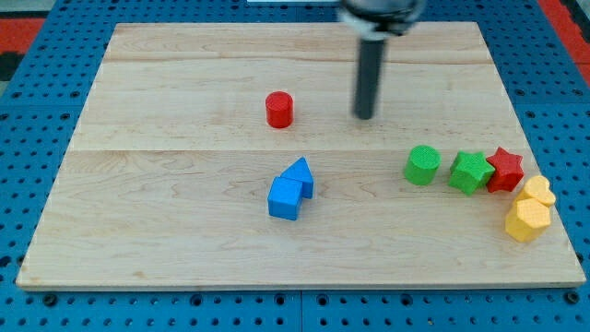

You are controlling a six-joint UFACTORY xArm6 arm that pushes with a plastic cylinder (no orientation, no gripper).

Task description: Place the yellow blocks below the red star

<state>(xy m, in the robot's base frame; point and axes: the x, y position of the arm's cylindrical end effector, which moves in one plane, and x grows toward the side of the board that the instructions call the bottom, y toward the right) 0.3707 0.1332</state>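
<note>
The red star (505, 169) lies near the view's right edge of the wooden board (184, 240), touching the green block (471, 172) on its left. Two yellow blocks (530, 210), shapes unclear, sit just below-right of the star. My tip (365, 116) is far up-left of it, touching nothing; the rod's upper part is blurred and cut off.

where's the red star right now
The red star sits at the view's right, touching the green block on its left, with two yellow blocks just below-right.

One camera, seemingly high, overlooks the board (184, 249).
</note>
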